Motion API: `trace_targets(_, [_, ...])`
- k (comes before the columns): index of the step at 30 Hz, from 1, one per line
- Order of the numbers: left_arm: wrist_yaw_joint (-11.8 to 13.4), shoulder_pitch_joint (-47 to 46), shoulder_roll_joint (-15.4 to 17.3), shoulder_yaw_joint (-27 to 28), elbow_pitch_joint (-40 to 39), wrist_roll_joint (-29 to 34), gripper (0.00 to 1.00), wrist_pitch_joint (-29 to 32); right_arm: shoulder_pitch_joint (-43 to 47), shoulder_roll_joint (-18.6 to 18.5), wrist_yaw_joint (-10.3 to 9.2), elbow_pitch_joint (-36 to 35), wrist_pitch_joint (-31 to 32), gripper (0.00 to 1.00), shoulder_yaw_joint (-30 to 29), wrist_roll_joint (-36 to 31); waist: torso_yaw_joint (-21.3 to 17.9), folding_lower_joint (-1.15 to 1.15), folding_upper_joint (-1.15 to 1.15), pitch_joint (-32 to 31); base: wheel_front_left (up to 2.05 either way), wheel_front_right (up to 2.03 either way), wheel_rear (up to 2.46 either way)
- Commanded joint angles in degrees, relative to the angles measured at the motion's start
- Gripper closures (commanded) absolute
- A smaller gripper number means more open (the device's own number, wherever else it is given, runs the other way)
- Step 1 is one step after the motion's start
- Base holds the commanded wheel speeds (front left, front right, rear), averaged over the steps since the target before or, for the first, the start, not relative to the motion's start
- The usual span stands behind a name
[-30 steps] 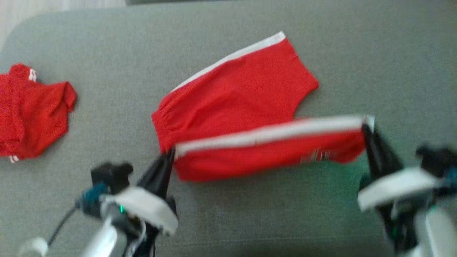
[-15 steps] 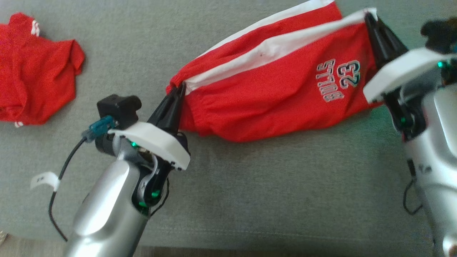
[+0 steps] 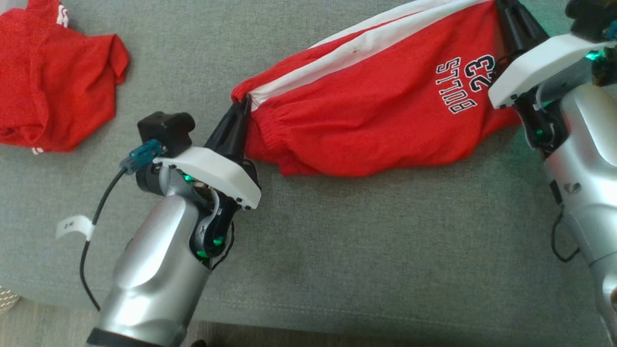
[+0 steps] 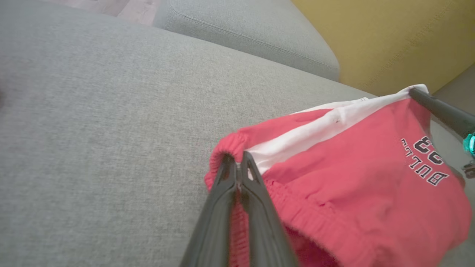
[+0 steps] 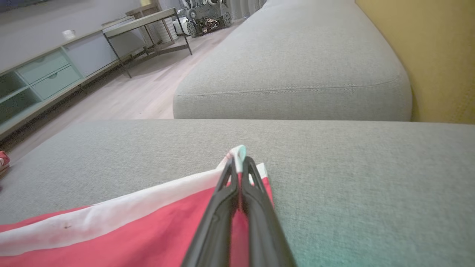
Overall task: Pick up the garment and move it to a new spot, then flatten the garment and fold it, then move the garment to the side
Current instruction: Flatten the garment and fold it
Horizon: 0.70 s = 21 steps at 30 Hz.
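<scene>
The garment (image 3: 376, 111) is a pair of red shorts with a white side stripe and a "BULLS 23" print, stretched between both grippers over the grey sofa cushion (image 3: 361, 250). My left gripper (image 3: 244, 102) is shut on its elastic waistband corner (image 4: 237, 157). At the upper right, my right gripper (image 3: 499, 6) is shut on the hem corner at the white stripe (image 5: 239, 157). The cloth (image 5: 122, 233) sags between the two grips, its lower part resting on the cushion. In the left wrist view the right gripper's dark finger (image 4: 438, 109) pinches the far corner.
A second red garment (image 3: 53, 82) lies crumpled at the upper left of the cushion. The cushion's front edge (image 3: 289, 327) runs along the bottom. A yellow backrest (image 4: 389, 40) and another grey cushion (image 5: 297, 63) lie beyond. Furniture stands across the wooden floor (image 5: 130, 92).
The head camera has shifted, so the whole picture moved. The near half of the shorts has been lifted and folded over the far half, showing the printed side, with both grips unchanged.
</scene>
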Motion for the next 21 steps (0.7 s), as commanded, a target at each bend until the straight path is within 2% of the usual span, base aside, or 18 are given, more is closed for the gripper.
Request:
trace_targets(1, [-0.22,-1.68,0.69,1.91,-0.95,-0.23,1.0,-0.67,-1.26,-0.09,-0.04,-0.96,-1.34,0.75,1.13,0.93,-0.11,0.0,0.0,0.02,0.0,0.0,0.0])
trace_targets(2, [-0.35,-1.86,0.52,1.91,-0.3,-0.39,0.73,-0.97,-1.57,-0.13,-0.04,-0.26,-2.11,0.41,1.83,1.47,-0.18,0.0,0.0,0.03,0.0,0.0,0.0])
trace_targets(3, [-0.47,-1.98,0.37,1.85,0.31,-0.49,0.02,-1.26,-1.84,-0.23,-0.04,0.48,-2.9,0.0,2.47,1.9,-0.24,0.0,0.0,-0.01,0.0,0.0,0.0])
trace_targets(7, [-0.5,-2.02,0.03,1.76,2.21,-0.49,0.0,-2.86,-2.31,-0.72,-0.04,2.63,-6.22,0.0,4.78,2.81,-0.5,0.0,0.0,-0.51,0.0,0.0,0.0])
trace_targets(13, [1.82,1.09,-0.02,3.09,1.29,0.56,0.0,-6.56,-0.77,-1.37,-0.04,2.35,-11.2,0.0,4.75,-0.94,-1.89,0.0,0.0,-3.16,0.0,0.0,0.0])
trace_targets(16, [4.03,2.73,0.67,4.22,-1.54,2.94,0.0,-7.53,1.68,-1.16,-0.04,-0.78,-11.82,0.0,2.21,-5.47,-2.69,0.0,0.0,-4.48,0.0,0.0,0.0])
trace_targets(21, [7.39,5.43,2.12,6.11,-8.71,9.42,0.0,-7.89,10.14,0.85,-0.04,-12.15,-11.9,0.0,-5.59,-13.94,-3.92,0.0,0.0,-6.43,0.0,0.0,0.0])
